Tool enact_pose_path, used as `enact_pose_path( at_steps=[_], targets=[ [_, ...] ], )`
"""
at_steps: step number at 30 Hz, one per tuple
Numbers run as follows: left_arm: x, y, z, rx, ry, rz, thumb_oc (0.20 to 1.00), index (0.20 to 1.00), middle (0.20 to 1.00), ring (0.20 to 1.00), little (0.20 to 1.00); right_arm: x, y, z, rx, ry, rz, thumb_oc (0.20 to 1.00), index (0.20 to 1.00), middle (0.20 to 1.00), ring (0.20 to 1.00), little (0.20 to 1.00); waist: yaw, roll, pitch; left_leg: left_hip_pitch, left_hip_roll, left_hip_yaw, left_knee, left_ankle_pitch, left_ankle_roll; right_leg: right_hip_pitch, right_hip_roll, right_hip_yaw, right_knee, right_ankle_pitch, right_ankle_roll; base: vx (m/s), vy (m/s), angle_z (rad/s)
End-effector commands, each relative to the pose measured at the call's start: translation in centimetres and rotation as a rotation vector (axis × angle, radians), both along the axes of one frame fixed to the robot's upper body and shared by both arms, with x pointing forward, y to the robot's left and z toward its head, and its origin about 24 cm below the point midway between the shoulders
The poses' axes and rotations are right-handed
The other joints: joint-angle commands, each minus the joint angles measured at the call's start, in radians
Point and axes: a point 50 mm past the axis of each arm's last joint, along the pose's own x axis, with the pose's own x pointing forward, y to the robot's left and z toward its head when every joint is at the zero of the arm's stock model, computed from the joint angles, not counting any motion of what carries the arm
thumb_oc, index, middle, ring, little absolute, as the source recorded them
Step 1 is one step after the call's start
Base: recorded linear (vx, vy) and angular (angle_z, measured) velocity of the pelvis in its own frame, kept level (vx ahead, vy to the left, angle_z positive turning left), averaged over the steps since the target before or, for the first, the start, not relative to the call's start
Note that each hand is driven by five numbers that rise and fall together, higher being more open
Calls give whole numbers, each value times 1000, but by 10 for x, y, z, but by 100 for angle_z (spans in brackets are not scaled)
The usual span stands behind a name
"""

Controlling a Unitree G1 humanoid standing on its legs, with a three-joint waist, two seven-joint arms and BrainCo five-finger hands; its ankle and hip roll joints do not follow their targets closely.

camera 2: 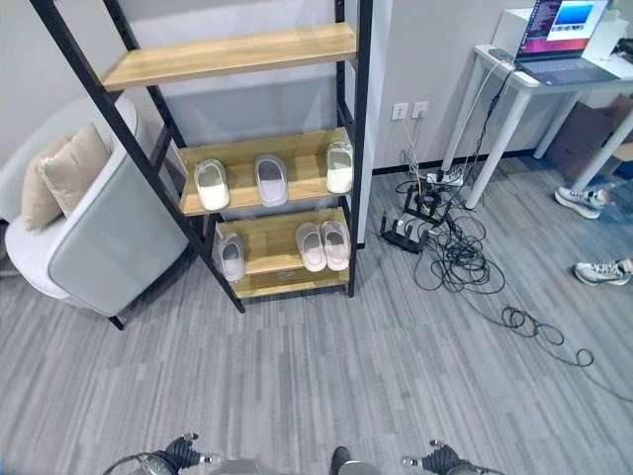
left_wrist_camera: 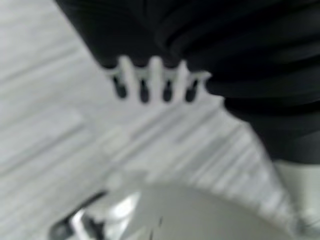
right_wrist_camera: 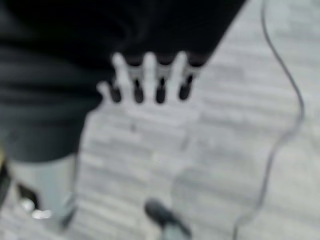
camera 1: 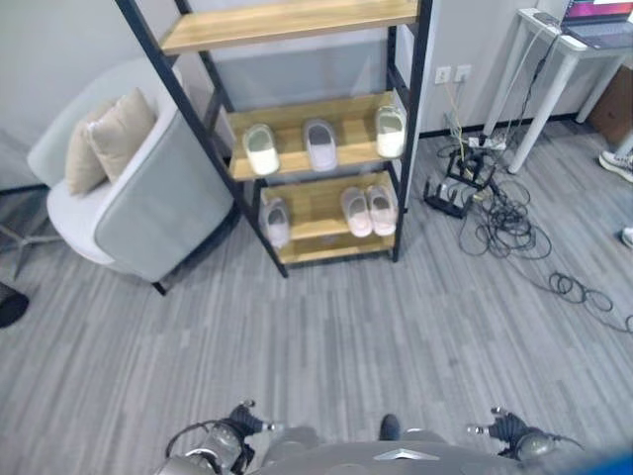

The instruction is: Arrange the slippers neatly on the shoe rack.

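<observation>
Robot stands back from the shoe rack [camera 1: 297, 129], both hands low and holding nothing.

Six slippers already sit on the rack: three spaced along the middle shelf [camera 1: 307, 163], and on the bottom shelf [camera 1: 316, 242] a pink pair [camera 1: 369, 210] set side by side with a lone grey slipper [camera 1: 276, 222] well apart at the left end, likely the one left to tidy. The left hand [left_wrist_camera: 155, 82] and right hand [right_wrist_camera: 147, 80] hang over bare floor [camera 1: 326, 346] with fingers straight and relaxed, probably because the rack is well out of reach.
</observation>
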Motion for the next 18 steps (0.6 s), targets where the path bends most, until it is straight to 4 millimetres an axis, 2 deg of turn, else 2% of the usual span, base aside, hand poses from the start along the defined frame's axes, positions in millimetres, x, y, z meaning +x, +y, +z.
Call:
enact_pose_path(
  at_steps=[1,3,5,9,14,18],
  targets=[
    [-13,-7,-5,-4,42,-31,1000,1000,1000,1000,1000,8,-10,6,-37,-51,-5,1000,1000,1000,1000,1000,13,42,36,12,-57,26,-361,-14,46,10,-42,37,13,-48,181,224,20,4],
    [-16,-6,-6,0,51,-29,1000,1000,1000,1000,1000,11,-2,5,-28,-55,24,1000,1000,1000,1000,1000,43,48,31,-27,-75,22,-468,69,36,48,-10,42,1,-64,180,219,7,4],
    [-24,-1,-7,11,80,-7,1000,1000,1000,1000,1000,12,8,2,-21,-44,84,1000,1000,1000,1000,1000,56,39,17,0,-81,-3,-508,77,47,58,0,49,9,-77,182,174,19,-16],
    [-35,10,-7,32,110,64,1000,1000,1000,1000,1000,11,22,-2,13,-31,124,1000,1000,1000,1000,1000,61,15,-15,59,-94,-14,-529,61,65,73,-6,51,26,-88,190,221,84,-54],
    [-28,22,-2,45,75,121,1000,1000,1000,1000,1000,14,37,-5,58,-29,143,1000,1000,1000,1000,1000,85,-9,-34,101,-109,-22,-518,18,96,58,-19,38,145,-100,221,152,83,16],
    [-22,27,1,50,53,147,1000,1000,1000,1000,1000,24,43,-3,77,-58,156,1000,1000,1000,1000,1000,74,9,-19,141,-113,-37,-523,2,127,-46,-59,26,379,-6,292,104,91,29]
  ],
)
